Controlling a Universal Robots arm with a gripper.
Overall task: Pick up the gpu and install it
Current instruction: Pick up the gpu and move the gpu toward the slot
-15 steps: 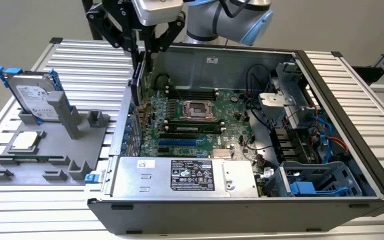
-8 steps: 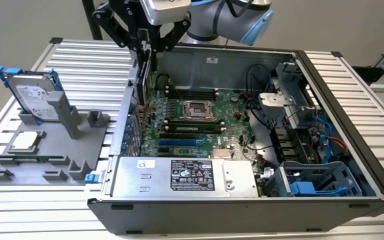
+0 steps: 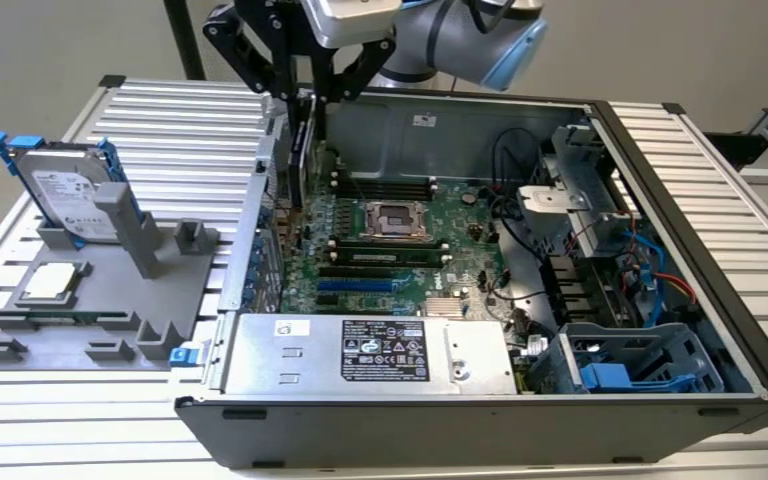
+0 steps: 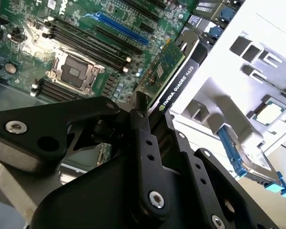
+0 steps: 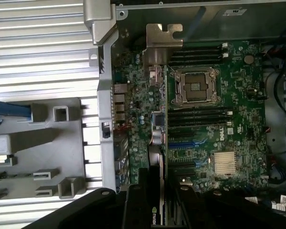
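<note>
Step in hand: installation; the pick-up is done. My end effector (image 4: 152,112) is clamped on the gpu (image 4: 168,71), which hangs edge-on above the motherboard (image 3: 398,250) inside the open case (image 3: 491,440). Its silver bracket (image 5: 163,36) points to the case's far side wall. I judge the card not yet seated, as it stands clear of the motherboard. Seating calls for its bottom edge squared over the blue slot (image 4: 117,27) on the motherboard, the bracket meeting the rear opening, then a straight, even push without tilt.
</note>
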